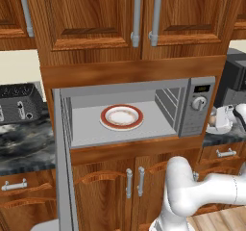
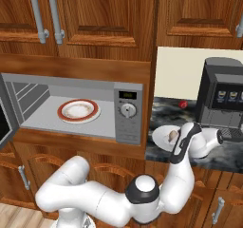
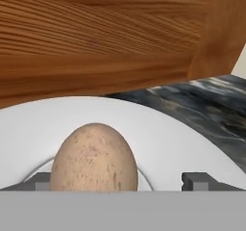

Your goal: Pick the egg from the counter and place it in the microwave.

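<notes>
In the hand view the egg [image 3: 94, 158] is seen closest, between the two dark fingertips [image 3: 201, 181] of the gripper [image 3: 120, 183], which stand spread well apart on either side of it. The right tip is clear of the shell; whether the left tip touches it cannot be told. The egg is a tan-beige oval, smooth, finely speckled with darker dots, its blunt top upward. It rests on a round white plate [image 3: 173, 138], and beyond the plate the dark marbled counter [image 3: 202, 109] is seen, ending against a brown wooden panel [image 3: 96, 37].

In the right base view the egg [image 2: 172, 135] is seen as a small beige oval on the white plate [image 2: 160, 137], with the gripper [image 2: 179, 141] just beside it, on the counter [image 2: 166, 109] between the microwave [image 2: 128, 113] and a black coffee machine [image 2: 223, 103]. A small red object [image 2: 183, 104] lies further back on the counter.

The microwave stands open, and a red-rimmed plate [image 2: 78, 110] is seen on its grey floor. In the left base view the opened door [image 1: 62, 167] is seen edge-on, a black toaster [image 1: 19, 102] stands on the counter to its left, and wooden upper cabinets [image 1: 134, 18] hang above.
</notes>
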Controlling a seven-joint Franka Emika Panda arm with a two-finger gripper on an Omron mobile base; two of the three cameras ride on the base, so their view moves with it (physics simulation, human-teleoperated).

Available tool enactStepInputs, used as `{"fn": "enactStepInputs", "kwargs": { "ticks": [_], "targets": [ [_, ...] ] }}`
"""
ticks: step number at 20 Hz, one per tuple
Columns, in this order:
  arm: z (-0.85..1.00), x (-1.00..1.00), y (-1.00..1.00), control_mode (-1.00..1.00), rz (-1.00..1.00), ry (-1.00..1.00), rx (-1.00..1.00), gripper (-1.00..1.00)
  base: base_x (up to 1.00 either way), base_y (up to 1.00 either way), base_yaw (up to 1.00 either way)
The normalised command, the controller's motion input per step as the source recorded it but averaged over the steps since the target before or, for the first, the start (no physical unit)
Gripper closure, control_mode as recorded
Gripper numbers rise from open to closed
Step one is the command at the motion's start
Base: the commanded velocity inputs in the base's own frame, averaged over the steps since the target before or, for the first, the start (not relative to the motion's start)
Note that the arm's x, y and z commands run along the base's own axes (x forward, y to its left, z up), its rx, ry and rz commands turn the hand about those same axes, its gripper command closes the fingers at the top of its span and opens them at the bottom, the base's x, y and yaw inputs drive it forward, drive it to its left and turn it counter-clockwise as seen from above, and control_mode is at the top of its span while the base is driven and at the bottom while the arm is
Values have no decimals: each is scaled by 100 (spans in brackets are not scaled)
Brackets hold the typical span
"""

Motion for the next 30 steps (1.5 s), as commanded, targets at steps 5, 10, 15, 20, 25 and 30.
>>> {"fn": "enactStepInputs", "kwargs": {
  "ticks": [5, 10, 15, 20, 25, 30],
  "targets": [
    [-8, 0, -22, -100, 0, 0, 0, 100, 0, 0, 0],
    [13, -19, -15, -100, 0, -2, 4, 100, 0, 0, 0],
    [67, -79, -22, -100, 0, -5, 11, 100, 0, 0, 0],
    [93, -100, -4, -100, 0, -9, 12, 100, 0, 0, 0],
    [77, -100, 9, -100, -6, -2, 12, 100, 0, 0, 0],
    [25, -100, 47, -100, -18, 0, 12, 100, 0, 0, 0]
  ]
}}
